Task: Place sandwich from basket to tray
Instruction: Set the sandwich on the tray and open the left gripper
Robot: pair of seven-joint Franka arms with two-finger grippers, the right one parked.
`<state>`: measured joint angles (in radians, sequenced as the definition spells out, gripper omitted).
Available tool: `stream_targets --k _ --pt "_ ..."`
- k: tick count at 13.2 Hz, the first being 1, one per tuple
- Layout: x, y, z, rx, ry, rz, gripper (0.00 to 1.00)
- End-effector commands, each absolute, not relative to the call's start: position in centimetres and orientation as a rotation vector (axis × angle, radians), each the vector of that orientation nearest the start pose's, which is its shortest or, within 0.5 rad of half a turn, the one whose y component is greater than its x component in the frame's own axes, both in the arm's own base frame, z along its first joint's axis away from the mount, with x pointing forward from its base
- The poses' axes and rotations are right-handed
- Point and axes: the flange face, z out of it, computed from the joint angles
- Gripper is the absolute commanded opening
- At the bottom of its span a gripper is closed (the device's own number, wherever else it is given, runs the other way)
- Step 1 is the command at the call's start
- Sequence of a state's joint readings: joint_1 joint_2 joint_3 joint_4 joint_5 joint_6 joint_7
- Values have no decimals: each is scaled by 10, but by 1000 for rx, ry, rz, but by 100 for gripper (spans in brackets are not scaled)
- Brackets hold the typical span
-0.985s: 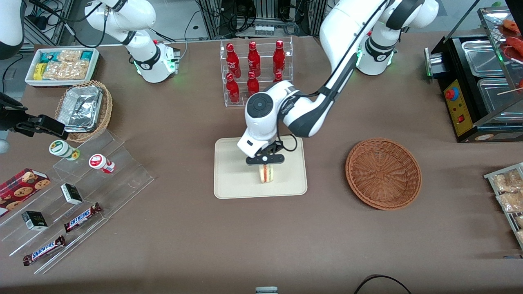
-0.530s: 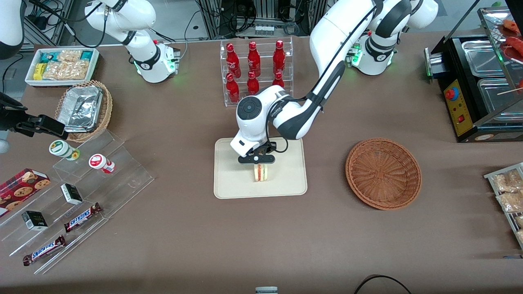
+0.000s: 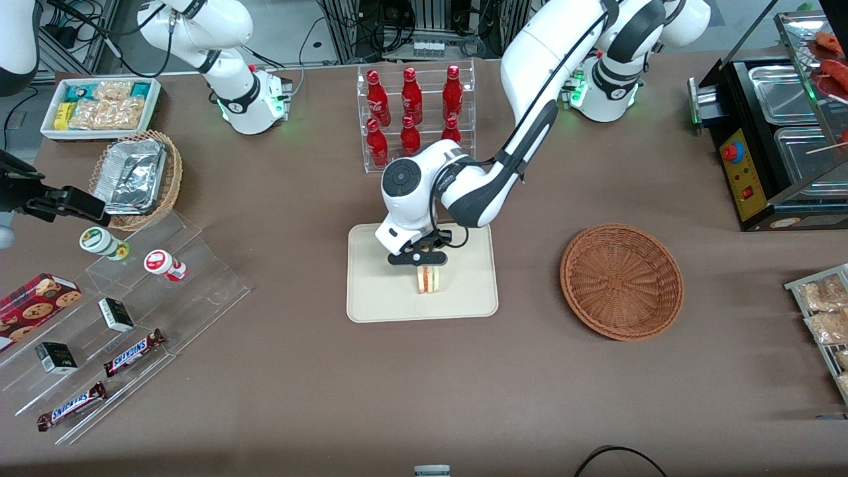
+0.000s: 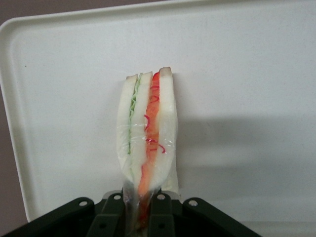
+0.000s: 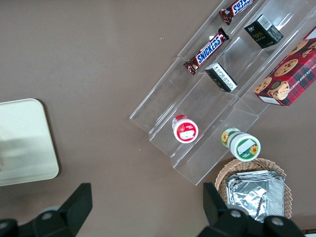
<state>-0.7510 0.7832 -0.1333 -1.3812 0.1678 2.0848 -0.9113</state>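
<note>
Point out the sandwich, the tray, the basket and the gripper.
sandwich (image 4: 148,128): left wrist view, filling edge.
tray (image 3: 374,298): front view, bare floor.
basket (image 3: 621,281): front view, woven centre.
gripper (image 3: 424,265): front view, fingertips shut on the sandwich, over the tray.

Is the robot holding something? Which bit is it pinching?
Yes. The gripper holds the sandwich over the tray, its fingers shut on the sandwich's narrow top end, one on each bread face.

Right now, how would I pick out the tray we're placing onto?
Find the rack of red bottles; nearer the camera lies the tray. The tool grips the sandwich over it. It's flat, cream and smooth, unlike the woven basket.
</note>
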Motion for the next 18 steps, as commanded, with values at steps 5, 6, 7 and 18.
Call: stream_targets --k 5,6,7,18 --pt "481 -551 247 -3053 50 -8 100" --pt "482 -551 250 -3055 48 -14 100" --pt "484 -551 257 -3061 42 -24 100" --pt "527 -390 506 -3090 -400 -59 100"
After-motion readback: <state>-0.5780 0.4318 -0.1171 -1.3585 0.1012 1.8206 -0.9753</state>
